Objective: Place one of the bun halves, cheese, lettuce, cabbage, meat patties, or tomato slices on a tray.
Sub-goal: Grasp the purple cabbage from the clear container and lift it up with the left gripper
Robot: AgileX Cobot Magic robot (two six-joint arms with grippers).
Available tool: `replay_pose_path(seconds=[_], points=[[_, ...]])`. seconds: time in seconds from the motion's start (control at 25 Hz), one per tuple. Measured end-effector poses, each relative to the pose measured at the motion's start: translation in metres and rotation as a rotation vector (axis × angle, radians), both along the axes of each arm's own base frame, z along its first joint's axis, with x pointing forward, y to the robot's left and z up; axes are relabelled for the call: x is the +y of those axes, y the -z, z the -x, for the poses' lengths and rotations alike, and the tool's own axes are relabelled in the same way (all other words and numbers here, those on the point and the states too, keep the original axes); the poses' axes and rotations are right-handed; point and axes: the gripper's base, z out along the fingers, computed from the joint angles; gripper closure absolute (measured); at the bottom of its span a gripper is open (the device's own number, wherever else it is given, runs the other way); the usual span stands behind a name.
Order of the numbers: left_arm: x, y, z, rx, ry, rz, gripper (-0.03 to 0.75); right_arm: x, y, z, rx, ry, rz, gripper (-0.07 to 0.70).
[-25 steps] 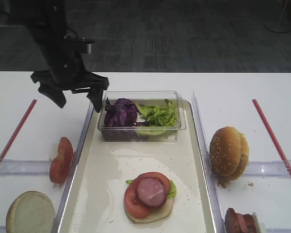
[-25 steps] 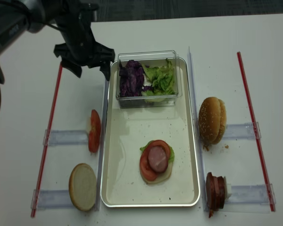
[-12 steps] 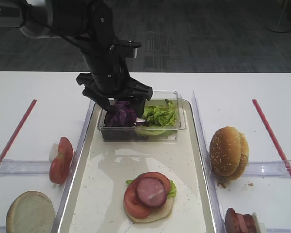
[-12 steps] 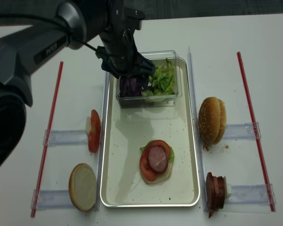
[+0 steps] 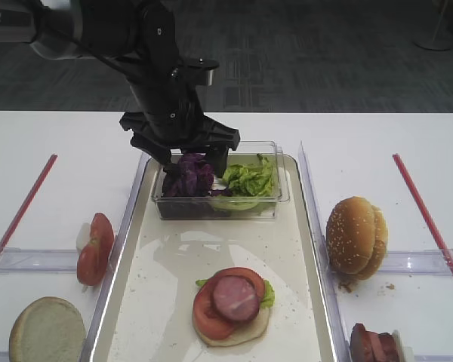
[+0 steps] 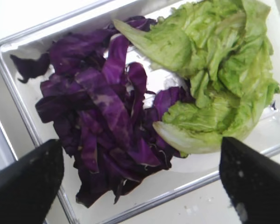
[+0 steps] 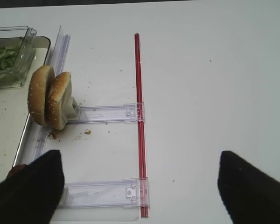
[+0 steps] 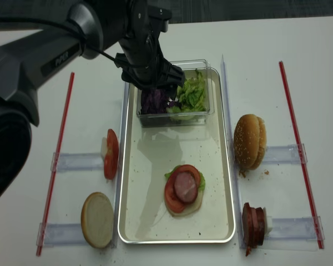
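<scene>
Tray (image 5: 128,249) on bench (image 5: 45,151) carries stacked bun half, tomato, meat slice (image 5: 235,297). Clear box (image 5: 268,197) at its far end holds cabbage (image 6: 102,126) and lettuce (image 6: 214,84). Left gripper (image 5: 189,160) fingers spread over cabbage, empty. Right gripper (image 7: 140,184) fingers spread, empty.

Left end effector (image 5: 187,157) swung from table left of tray (image 5: 128,249) to above cabbage (image 5: 187,178), spread wide.
</scene>
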Motion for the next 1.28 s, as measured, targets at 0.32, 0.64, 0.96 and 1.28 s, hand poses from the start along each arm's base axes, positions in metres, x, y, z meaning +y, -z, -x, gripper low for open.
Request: replay_pose_path(seconds=[0.32, 0.64, 0.96, 1.28], points=[[0.003, 0.0, -0.005, -0.015, -0.053, 0.028, 0.097, 0.0, 0.0, 0.0, 0.0, 0.0, 0.0, -0.046], [0.006, 0.016, -0.02, 0.034, -0.069, 0.023, 0.097, 0.0, 0.0, 0.0, 0.0, 0.0, 0.0, -0.046], [0.0, 0.01, -0.027, 0.02, -0.061, 0.056, 0.097, 0.0, 0.0, 0.0, 0.0, 0.0, 0.0, -0.046], [0.0, 0.009, -0.027, 0.018, -0.057, 0.056, 0.097, 0.0, 0.0, 0.0, 0.0, 0.0, 0.0, -0.046]])
